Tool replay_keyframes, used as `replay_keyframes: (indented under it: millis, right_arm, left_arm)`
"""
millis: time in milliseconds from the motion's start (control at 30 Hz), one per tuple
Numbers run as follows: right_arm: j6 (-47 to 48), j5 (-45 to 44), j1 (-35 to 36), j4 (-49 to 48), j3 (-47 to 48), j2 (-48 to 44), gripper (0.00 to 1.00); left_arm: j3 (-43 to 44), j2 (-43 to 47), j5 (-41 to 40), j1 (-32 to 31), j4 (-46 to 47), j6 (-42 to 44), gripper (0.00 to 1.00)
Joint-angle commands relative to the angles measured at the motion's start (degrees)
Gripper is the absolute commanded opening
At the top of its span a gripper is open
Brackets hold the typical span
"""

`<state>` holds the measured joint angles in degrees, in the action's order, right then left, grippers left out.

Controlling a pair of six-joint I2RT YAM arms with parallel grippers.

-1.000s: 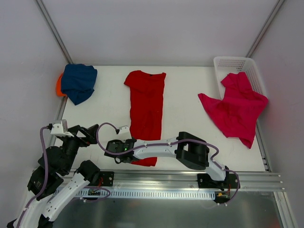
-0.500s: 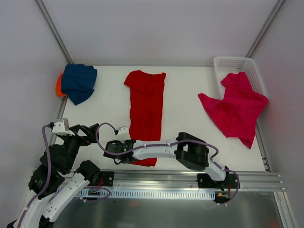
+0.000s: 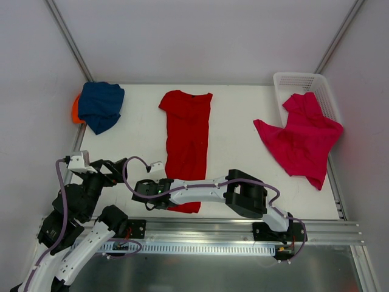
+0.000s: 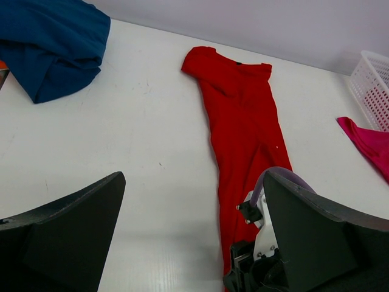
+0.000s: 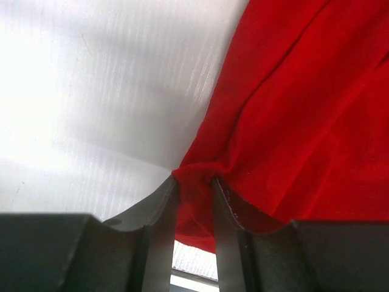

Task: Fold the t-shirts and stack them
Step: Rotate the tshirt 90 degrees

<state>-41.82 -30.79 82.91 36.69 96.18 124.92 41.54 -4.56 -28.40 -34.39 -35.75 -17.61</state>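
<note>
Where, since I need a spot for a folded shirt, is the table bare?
Bare strips: between navy t-shirt and red t-shirt, and between red t-shirt and magenta t-shirt. Crowded: near edge at right gripper, far-right corner with white lattice basket.

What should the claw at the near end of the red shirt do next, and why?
Probably lift that edge a little. The right claw has the near hem of the red shirt bunched between its fingers, while the rest lies long and flat on the table. Raising the hem would likely let it carry toward the collar, folding the shirt in half.
</note>
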Motion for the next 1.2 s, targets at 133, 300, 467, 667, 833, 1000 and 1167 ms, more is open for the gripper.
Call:
replay_keyframes:
  millis: [133,300,467,667,833,1000,1167]
  right_arm:
    - [1.3,-0.9,0.7,0.8,2.9,-2.1,0.30]
    - [1.9,-0.9,0.9,0.8,3.7,-2.1,0.26]
    - [2.7,-0.6,1.2,0.8,5.0,-2.1,0.18]
    - [3.2,-0.7,1.5,0.8,5.2,-2.4,0.12]
    - [2.8,-0.9,1.5,0.8,3.9,-3.0,0.01]
    - [1.5,-3.3,1.7,1.9,0.8,-5.3,0.00]
    - [-1.4,-5.6,1.9,3.9,-4.1,-9.3,0.01]
  left_arm:
    - [1.0,-1.7,2.3,1.2,2.3,-0.2,0.99]
    - [1.0,-2.1,3.2,2.1,2.7,-0.1,0.99]
    - [0.9,-2.6,4.3,3.0,3.0,0.0,0.99]
    - [0.8,-2.9,4.9,3.7,3.2,0.2,0.99]
    - [0.7,-2.9,5.0,3.8,3.2,0.4,0.99]
    - [0.7,-3.0,5.3,3.7,3.3,0.6,0.99]
    - [0.7,-3.2,5.4,3.7,3.4,0.6,0.99]
